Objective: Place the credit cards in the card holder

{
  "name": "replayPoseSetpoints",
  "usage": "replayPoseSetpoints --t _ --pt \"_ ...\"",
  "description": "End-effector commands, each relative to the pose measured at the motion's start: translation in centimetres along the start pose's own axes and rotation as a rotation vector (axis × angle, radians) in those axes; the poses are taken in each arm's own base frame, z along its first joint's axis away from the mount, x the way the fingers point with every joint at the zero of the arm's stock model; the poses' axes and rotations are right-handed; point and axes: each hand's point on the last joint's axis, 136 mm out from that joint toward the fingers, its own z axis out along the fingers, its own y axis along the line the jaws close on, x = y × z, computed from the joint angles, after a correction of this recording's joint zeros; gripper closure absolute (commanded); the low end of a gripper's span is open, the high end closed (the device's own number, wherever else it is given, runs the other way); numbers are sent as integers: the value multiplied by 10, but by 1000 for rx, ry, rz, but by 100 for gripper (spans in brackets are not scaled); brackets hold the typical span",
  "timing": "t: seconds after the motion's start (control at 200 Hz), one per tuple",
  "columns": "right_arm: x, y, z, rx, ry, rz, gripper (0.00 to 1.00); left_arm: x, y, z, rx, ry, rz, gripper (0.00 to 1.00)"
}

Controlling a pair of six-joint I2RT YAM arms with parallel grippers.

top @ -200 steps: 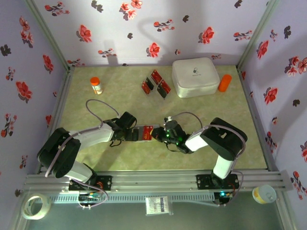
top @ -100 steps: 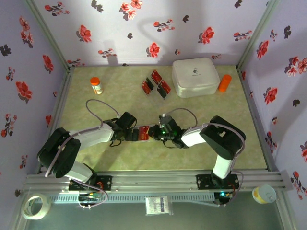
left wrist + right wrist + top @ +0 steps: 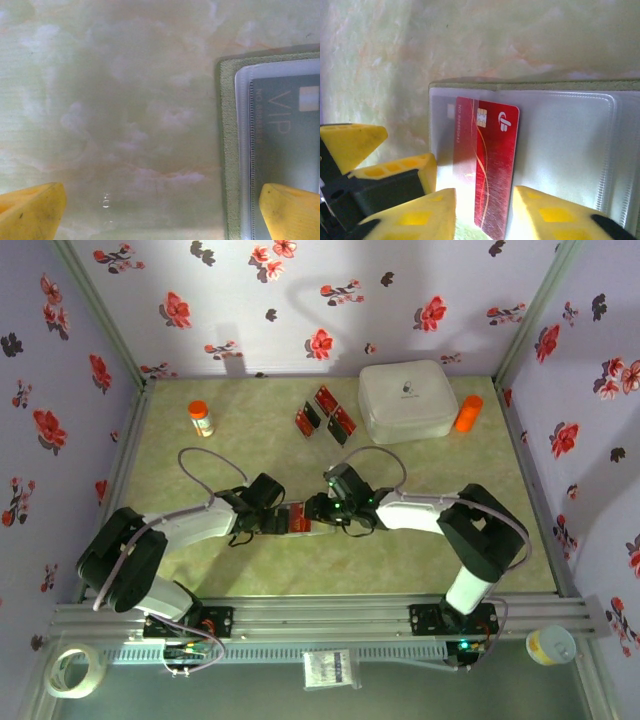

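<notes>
Much of the card holder (image 3: 560, 145) is cut off. In the right wrist view its clear pocket runs off the right edge. The left wrist view catches only one olive corner of it (image 3: 227, 150), with a plastic sleeve over a greyish card marked VIP. From above it is hard to make out, squeezed between the two grippers mid-table (image 3: 300, 575), with just a bit of red showing.

One red credit card (image 3: 490, 170) lies on the holder's inner face, its chip end toward the olive edge. Its long axis runs from the right gripper (image 3: 485, 212) toward that edge, slightly tilted. One long side sits under the clear pocket.

The right gripper's (image 3: 322, 510) yellow fingers stand a little apart on either side of the card's near end. There is a bright gap on one side; I cannot tell if the other pad touches.

The left gripper (image 3: 160, 215) is spread wide with nothing between its tips. One tip hangs over the holder; contact is unclear.

Five loose credit cards (image 3: 325, 412) lie fanned near the back, beside a white rounded box (image 3: 405, 400). An orange cylinder (image 3: 468, 412) stands on the box's far side, and an orange-capped bottle (image 3: 200, 418) stands well to the left.
</notes>
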Motion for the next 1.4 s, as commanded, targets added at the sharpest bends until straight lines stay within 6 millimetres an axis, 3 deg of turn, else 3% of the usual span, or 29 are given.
replayPoseSetpoints --t 0.0,0.165,0.455,0.84,1.1,1.225,1.395 --pt "0 -7 -2 71 44 -57 78 2 7 -5 -18 4 -28 0" --pt "-3 -4 11 75 76 -73 86 0 12 -4 -29 1 -44 0" --pt "6 -23 33 121 118 -49 95 2 19 1 -44 9 -63 0" --pt "8 1 55 48 132 -17 100 -12 23 -5 -38 -16 -83 0" --pt "-7 21 26 13 63 -31 96 -28 25 -19 -6 -53 -134 0" --pt "-7 13 14 50 49 -49 95 -27 29 -19 -13 -50 -151 0" --pt "0 2 17 84 74 -62 97 -20 35 -12 -34 -22 -154 0"
